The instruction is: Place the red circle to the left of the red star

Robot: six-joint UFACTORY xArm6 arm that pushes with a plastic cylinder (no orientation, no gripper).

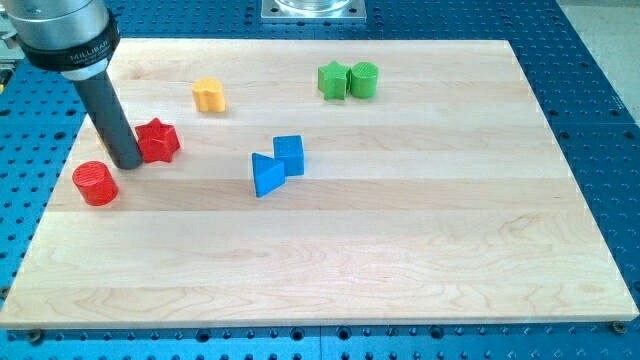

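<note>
Blue perforated plate surrounds the pale wooden desk (pixel 400 250), which carries the blocks. No fingers exist on this rig, so no open or closed state applies; my tip (pixel 128 164) rests on the wood, touching or nearly touching the red star (pixel 157 140) on the view's right of it, with the red circle (pixel 95 183) just beside it toward the view's lower left. Judging by this layout, the placing step looks close to done: the circle already lies left of the star, though lower. A short nudge toward the view's top would likely square it up. It is a squat red cylinder with a ribbed top, standing flat.
</note>
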